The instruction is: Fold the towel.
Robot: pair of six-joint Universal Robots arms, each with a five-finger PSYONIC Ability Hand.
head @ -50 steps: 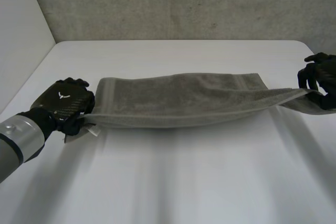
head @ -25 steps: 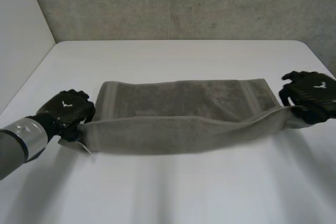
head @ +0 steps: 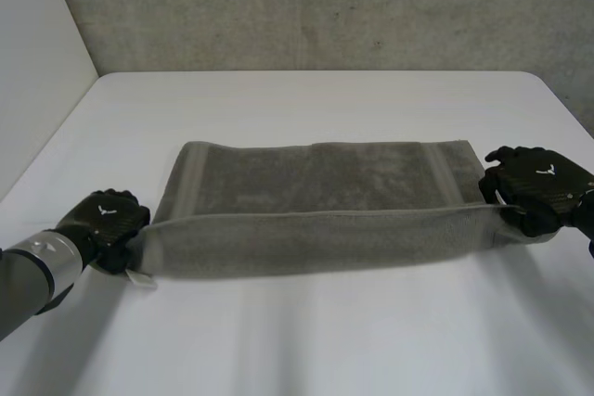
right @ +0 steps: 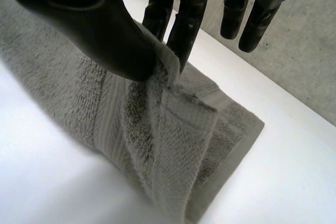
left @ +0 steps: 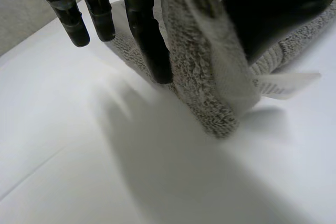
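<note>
Left robot hand [head: 109,220] had the towel's [head: 316,183] near-left corner pinched between thumb and fingers, with a little white label [left: 283,83] sticking out right beside the grip. Right robot hand [head: 534,183] was doing the same at the near-right corner, cloth bunched in its pinch. So the near long edge hung raised and stretched between them, while the far part lay flat on the bench [head: 306,350]. My guess: the tension was there to hold that edge straight so it could go over the far edge without sagging. Fold looked barely started.
</note>
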